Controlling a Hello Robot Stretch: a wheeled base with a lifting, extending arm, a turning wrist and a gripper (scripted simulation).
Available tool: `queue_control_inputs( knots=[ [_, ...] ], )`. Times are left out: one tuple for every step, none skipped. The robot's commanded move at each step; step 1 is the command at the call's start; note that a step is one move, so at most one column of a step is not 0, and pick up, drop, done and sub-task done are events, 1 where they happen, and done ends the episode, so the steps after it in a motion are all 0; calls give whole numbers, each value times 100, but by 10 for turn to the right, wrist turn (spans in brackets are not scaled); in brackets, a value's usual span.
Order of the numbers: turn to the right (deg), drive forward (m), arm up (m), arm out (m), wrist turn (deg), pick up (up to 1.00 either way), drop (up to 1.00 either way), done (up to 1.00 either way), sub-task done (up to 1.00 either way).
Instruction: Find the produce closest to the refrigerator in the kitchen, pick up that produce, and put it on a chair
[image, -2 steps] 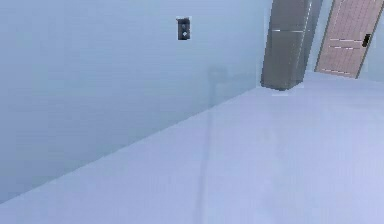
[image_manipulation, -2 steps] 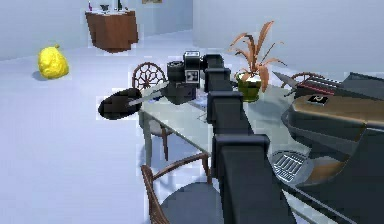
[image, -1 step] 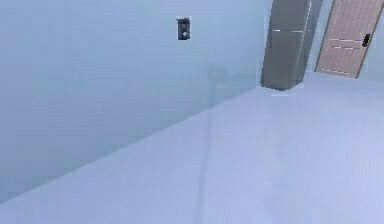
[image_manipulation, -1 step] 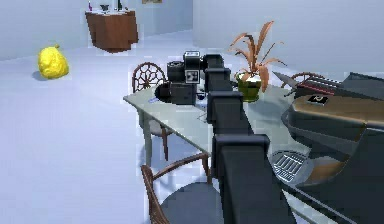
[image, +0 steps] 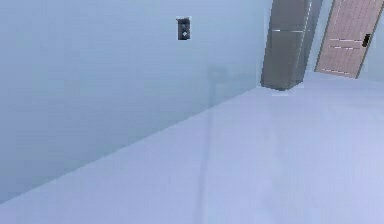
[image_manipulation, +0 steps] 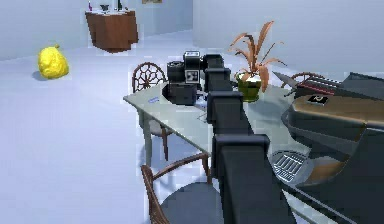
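The tall grey refrigerator (image: 290, 45) is standing far right along the wall in the forward view. I'm hanging my arm (image_manipulation: 240, 150) over the pale table (image_manipulation: 165, 110), which has a chair (image_manipulation: 150, 74) at its far left end, and I can't tell whether the yellow lump (image_manipulation: 52, 63) sitting on the floor far left is the produce I'm after. My pincer (image_manipulation: 178, 90) is hovering against that chair and the tabletop, so I can't tell how it's set or if it's carrying anything. I'm guessing produce is going to be light, roundish and bruisable, so I'm planning a gentle hold across its middle; no writing is coming through readable.
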Motion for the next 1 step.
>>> queue_control_inputs(
  knots=[
    [0,0,-44,0,0,0,0,0,0]
  ],
)
